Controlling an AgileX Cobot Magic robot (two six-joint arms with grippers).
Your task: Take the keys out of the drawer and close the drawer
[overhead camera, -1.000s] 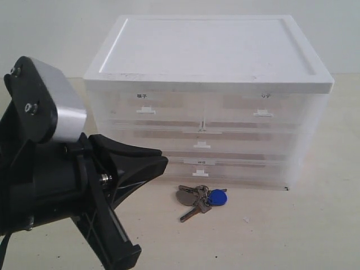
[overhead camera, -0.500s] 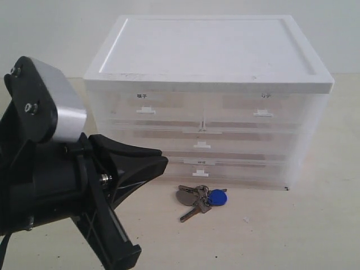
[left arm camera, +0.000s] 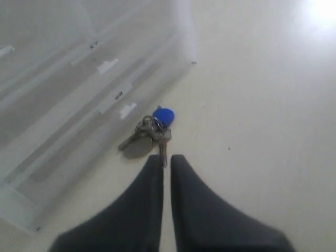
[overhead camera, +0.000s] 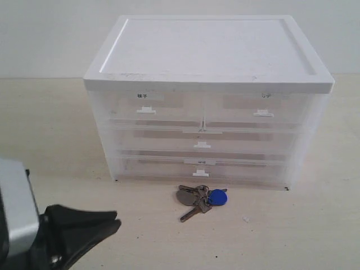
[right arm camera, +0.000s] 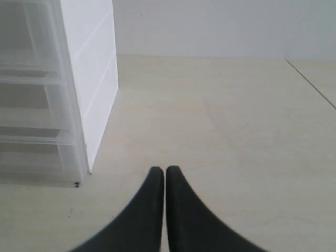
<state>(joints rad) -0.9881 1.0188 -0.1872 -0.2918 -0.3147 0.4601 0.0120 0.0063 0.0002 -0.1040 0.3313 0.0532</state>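
**While the keys lie out on the worktop, both hands are pinched together**

As the exterior view takes it all in, the bunch sits on the bare surface just in front of the white drawer unit. It lies near the middle of the bottom drawer, clear of its front. The blue fob is on the right of the bunch, and the grey metal keys fan out to the left.

Every drawer front looks pushed in flush. Any writing? Yes, four small labels, one on each of the drawers. They carry dark characters, too small and blurred to read.

Over to the left hand: its black fingers are pressed together with nothing between them. The tips point towards the keys, and in the exterior view it sits low in the near left corner, apart from the bunch.

And the right hand: fingers together, holding nothing. It is over bare worktop, out beside the unit's side wall.
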